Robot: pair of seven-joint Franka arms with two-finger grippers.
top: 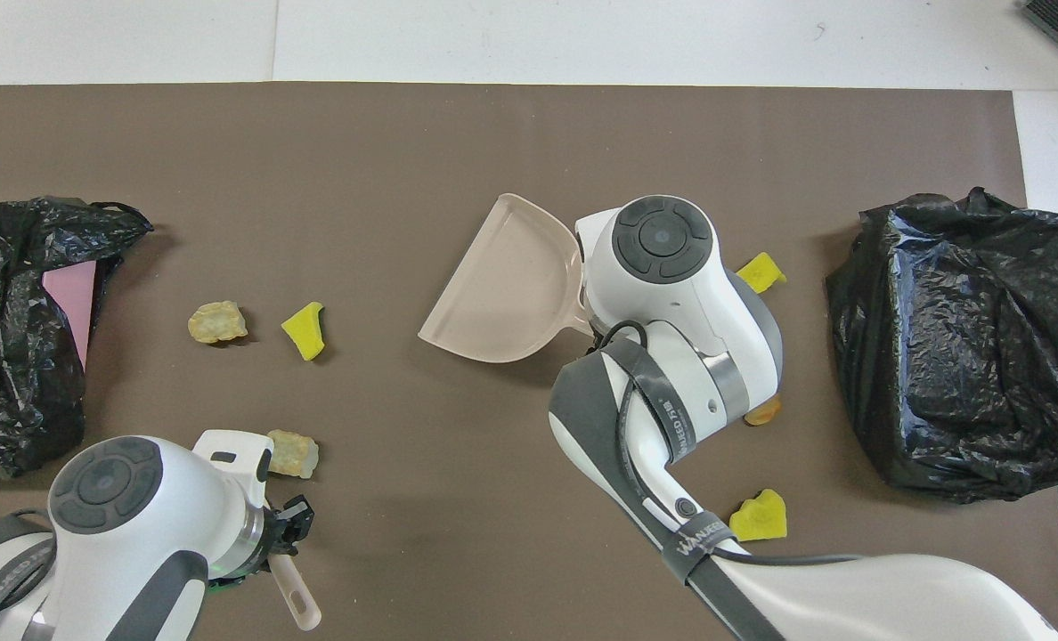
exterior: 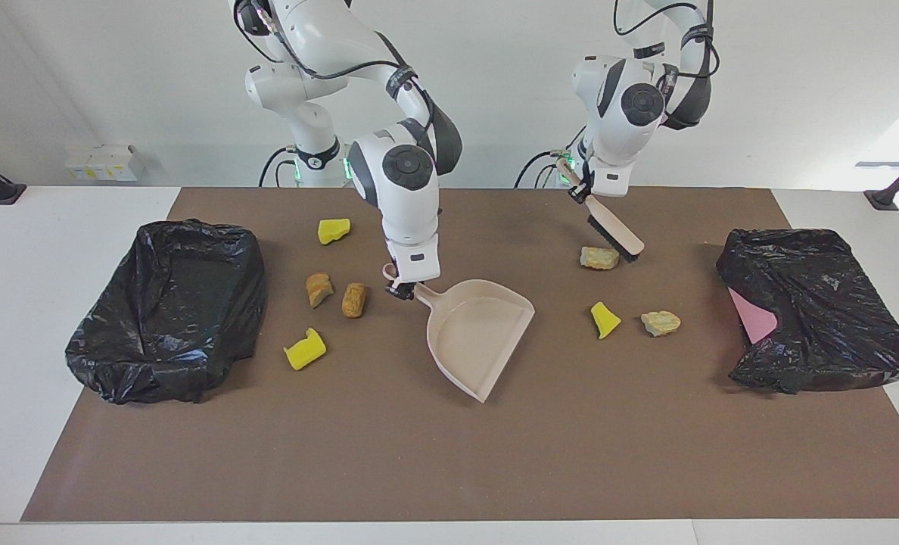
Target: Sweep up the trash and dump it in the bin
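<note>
At centre frame the right gripper (exterior: pixel 402 289) is clamped on the handle of the beige dustpan (exterior: pixel 480 333), whose mouth is turned toward the three scraps at centre right, while at upper right the left gripper (exterior: pixel 580 189) is closed on the brush (exterior: pixel 610 226), its bristles just beside a tan scrap (exterior: pixel 599 258). None of the trash (exterior: pixel 605 319) is in the pan or either black bin bag (exterior: pixel 171 306); four more pieces lie at centre left. Sweeping looks about to start: I'd say the brush must drop to the mat and push that tan scrap toward the pan.

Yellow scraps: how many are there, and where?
3. Two toward the right arm's end: near yellow scrap, far yellow scrap farther from the robots. Third yellow scrap toward the left arm's end, beside a tan lump. None apparently hidden.
</note>
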